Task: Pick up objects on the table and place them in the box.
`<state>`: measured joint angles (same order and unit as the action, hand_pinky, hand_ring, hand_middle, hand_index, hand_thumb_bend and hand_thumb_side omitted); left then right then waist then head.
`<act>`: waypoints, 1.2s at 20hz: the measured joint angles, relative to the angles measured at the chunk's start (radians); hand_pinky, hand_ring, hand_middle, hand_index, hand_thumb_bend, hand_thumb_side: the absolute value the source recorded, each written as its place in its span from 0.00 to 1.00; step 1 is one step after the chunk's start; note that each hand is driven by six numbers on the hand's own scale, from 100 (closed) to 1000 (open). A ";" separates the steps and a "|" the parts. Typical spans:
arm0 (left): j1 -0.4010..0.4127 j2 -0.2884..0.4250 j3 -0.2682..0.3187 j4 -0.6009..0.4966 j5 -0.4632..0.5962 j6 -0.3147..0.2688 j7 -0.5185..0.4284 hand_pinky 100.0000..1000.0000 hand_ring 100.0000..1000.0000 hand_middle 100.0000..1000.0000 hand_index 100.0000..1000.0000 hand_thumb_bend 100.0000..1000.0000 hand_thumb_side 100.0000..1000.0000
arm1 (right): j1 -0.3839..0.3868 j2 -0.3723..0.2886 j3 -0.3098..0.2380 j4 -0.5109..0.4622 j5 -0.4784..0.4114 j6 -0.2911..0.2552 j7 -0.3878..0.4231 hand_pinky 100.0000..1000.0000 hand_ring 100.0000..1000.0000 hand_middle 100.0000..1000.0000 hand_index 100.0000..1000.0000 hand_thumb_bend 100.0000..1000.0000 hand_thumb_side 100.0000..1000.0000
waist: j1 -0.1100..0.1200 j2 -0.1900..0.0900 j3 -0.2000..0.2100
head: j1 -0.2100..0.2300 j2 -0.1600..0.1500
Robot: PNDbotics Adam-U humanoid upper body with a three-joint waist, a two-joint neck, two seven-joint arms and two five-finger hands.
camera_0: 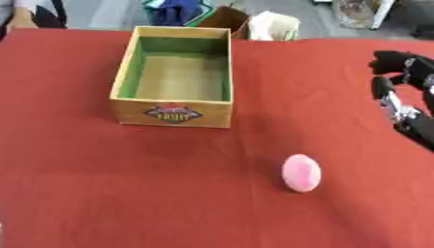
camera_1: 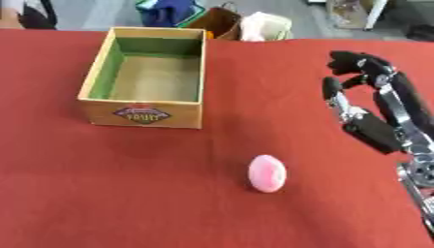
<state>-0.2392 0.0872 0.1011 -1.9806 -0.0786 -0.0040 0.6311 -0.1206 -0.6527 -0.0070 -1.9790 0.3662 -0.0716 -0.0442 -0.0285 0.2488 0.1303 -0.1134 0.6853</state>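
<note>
One pink ball [camera_1: 267,173] lies alone on the red counter [camera_0: 101,193], near the empty box [camera_0: 175,76]; the right robot hand [camera_1: 360,104] hovers beside it, holding nothing, fingers loosely curled. Reaching and grasping comes next

Between the right hand [camera_1: 360,92] and the pink object [camera_1: 267,173] lies only bare red table [camera_1: 127,193]. The box [camera_1: 144,77] stands well apart, seemingly with nothing inside.

Beyond the red tablecloth [camera_0: 101,193] sit a blue bag [camera_1: 165,12] and a pale bag [camera_1: 264,25].
</note>
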 measured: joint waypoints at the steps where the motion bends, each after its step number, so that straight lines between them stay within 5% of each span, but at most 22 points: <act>1: 0.000 0.000 0.000 0.000 0.000 0.000 0.000 0.46 0.44 0.36 0.50 0.00 0.58 | -0.003 -0.014 0.006 0.000 0.010 0.001 0.009 0.65 0.78 0.74 0.91 0.21 0.84 | -0.001 0.001 0.000 | -0.002 0.000; 7: -0.007 0.000 0.000 0.000 0.002 0.000 0.000 0.46 0.44 0.36 0.50 0.00 0.58 | -0.022 -0.084 0.046 0.000 0.058 0.006 0.093 0.71 0.83 0.77 0.96 0.34 0.70 | -0.006 0.006 0.000 | -0.018 0.000; 24: -0.016 0.001 0.000 0.000 0.002 0.001 -0.001 0.46 0.44 0.35 0.50 0.00 0.59 | -0.020 -0.226 0.126 -0.001 0.029 0.056 0.318 0.75 0.86 0.79 1.00 0.39 0.44 | -0.019 0.014 0.000 | -0.047 -0.013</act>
<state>-0.2555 0.0883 0.1012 -1.9806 -0.0763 -0.0034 0.6302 -0.1405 -0.8787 0.1190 -1.9796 0.3954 -0.0155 0.2743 -0.0473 0.2629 0.1300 -0.1606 0.6718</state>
